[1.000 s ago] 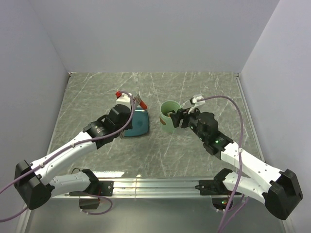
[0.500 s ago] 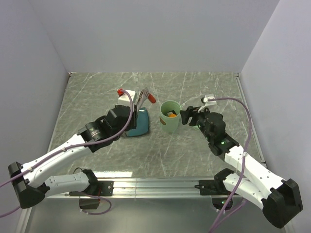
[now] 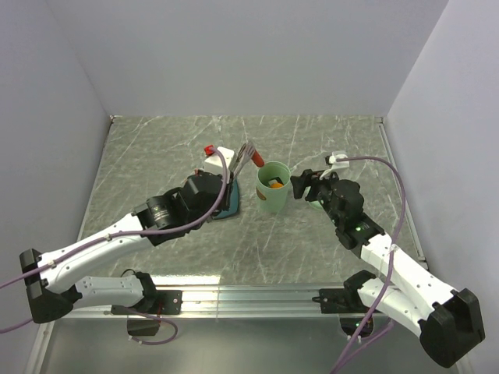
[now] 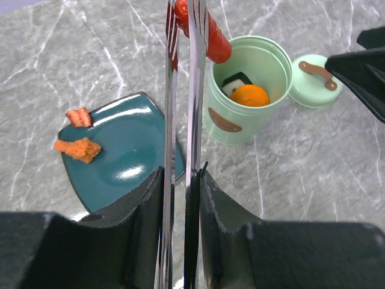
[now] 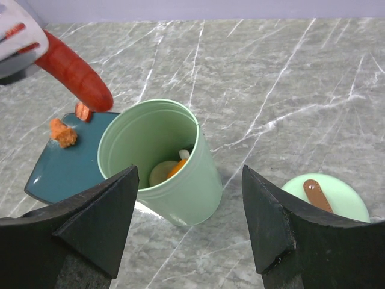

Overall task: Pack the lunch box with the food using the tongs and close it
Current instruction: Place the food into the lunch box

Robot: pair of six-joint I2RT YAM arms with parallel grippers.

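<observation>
Now the left gripper (image 4: 180,174), clamped on the tongs (image 4: 194,90), is bringing the red piece (image 4: 212,37) from over the plate (image 4: 129,150) to the rim of the cup (image 4: 240,114), while the right gripper (image 3: 300,185) is backing off, jaws apart; dropping seems next.

A robotics lab test cell. Blank white walls (image 3: 249,54) box a marbled tabletop (image 3: 335,140). A metal mounting rail (image 3: 249,294) sits at six o'clock.

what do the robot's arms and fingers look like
The left arm and right arm are built alike, with smooth white rounded shells between bulky black joints. A lilac cable runs loosely along each one to a small white box at the wrist. The fingers are matte black, thick and wedge-shaped with angular faces.
</observation>
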